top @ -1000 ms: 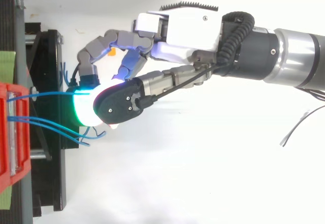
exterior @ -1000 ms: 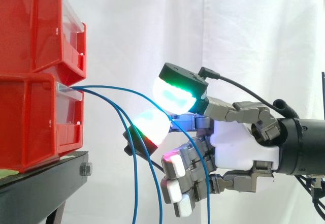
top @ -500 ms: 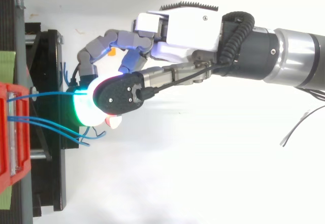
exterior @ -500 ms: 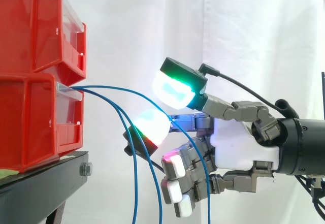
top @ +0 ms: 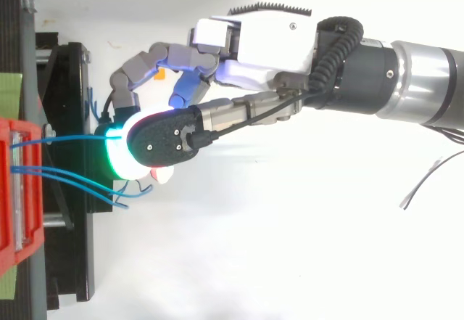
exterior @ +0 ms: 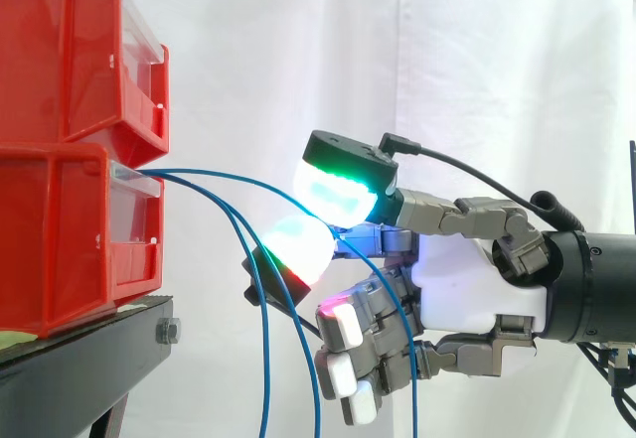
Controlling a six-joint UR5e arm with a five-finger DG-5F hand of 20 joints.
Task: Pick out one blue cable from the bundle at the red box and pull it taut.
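I see the hand [exterior: 475,281] pinching one thin blue cable [top: 69,137] between glowing pads [exterior: 338,195]. The cable arcs from the lower red plastic bin [exterior: 70,229].

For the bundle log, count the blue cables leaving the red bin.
3. One blue cable arcs from the lower red bin, pinched between the hand's fingers; a second cable and a third cable hang from it ungrasped. More may hide inside.

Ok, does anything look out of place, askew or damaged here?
Nothing stands out. The blue cables hang slack from the lower red bin, as expected before the pull. The hand pinches one blue cable between two glowing pads. The bin sits squarely on the black stand.
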